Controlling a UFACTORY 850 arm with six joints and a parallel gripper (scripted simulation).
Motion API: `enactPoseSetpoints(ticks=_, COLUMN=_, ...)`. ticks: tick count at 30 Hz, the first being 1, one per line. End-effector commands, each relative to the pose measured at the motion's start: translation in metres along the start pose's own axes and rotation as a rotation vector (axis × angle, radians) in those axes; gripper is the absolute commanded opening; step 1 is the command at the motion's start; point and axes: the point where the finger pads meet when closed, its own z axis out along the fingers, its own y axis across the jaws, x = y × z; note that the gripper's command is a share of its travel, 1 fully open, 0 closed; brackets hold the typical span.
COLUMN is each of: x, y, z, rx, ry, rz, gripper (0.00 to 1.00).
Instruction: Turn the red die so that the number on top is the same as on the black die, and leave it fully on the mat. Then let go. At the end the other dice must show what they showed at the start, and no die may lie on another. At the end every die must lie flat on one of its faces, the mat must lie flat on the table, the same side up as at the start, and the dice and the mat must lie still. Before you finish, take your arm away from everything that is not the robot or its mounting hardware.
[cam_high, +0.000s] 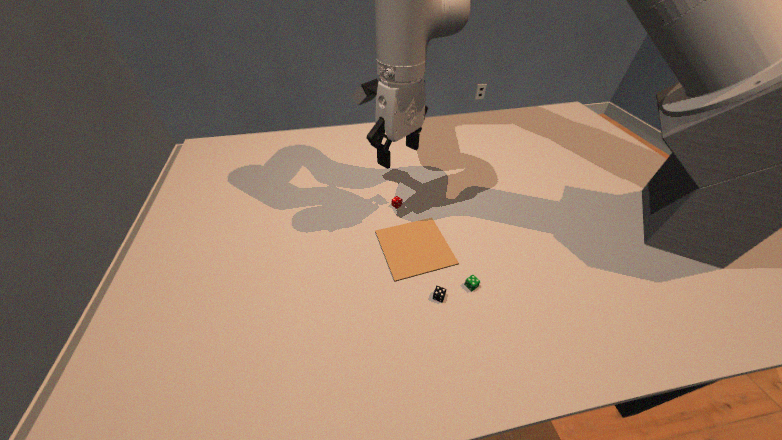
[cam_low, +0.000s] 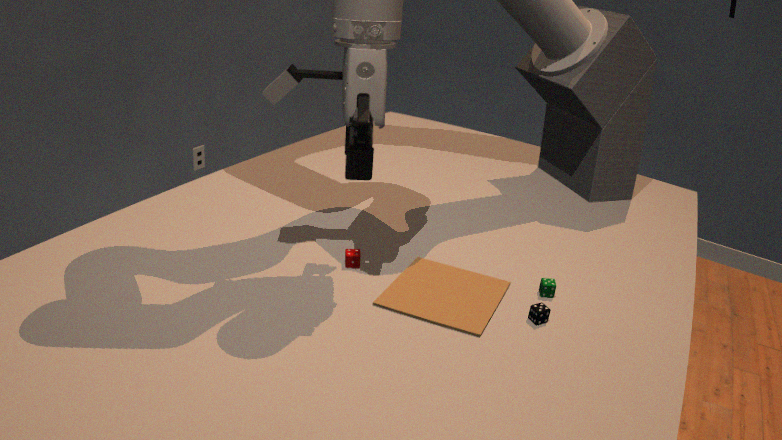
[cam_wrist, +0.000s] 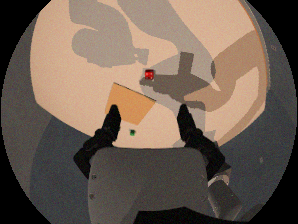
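My gripper (cam_high: 399, 154) (cam_low: 358, 176) (cam_wrist: 148, 111) is open and empty, high above the table. The red die (cam_high: 397, 201) (cam_low: 352, 258) (cam_wrist: 149, 74) lies flat on the table, off the mat, near its far edge in the top view. Its front face in the exterior view shows one pip; its top number is too small to read surely. The square orange mat (cam_high: 416, 250) (cam_low: 442, 295) (cam_wrist: 131, 102) lies flat with nothing on it. The black die (cam_high: 439, 293) (cam_low: 539, 313) lies off the mat, several white pips on top; it cannot be made out in the wrist view.
The green die (cam_high: 472, 282) (cam_low: 547, 287) (cam_wrist: 132, 132) lies on the table beside the black die, off the mat. The arm's base (cam_high: 710, 202) (cam_low: 596, 125) stands at the right in the top and exterior views. Arm shadows cross the table around the red die.
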Motion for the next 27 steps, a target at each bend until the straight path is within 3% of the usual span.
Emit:
enactPoseSetpoints(ticks=1, x=0.0004, y=-0.0002, z=-0.0002, rx=0.001, ry=0.001, rz=0.001, gripper=1.00)
enactPoseSetpoints(ticks=16, x=0.0002, y=-0.0003, z=0.0027, rx=0.001, ry=0.001, rz=-0.174, gripper=1.00)
enactPoseSetpoints(ticks=27, x=-0.0002, y=-0.0004, z=0.0087, rx=0.000, ry=0.002, rz=-0.525, gripper=1.00)
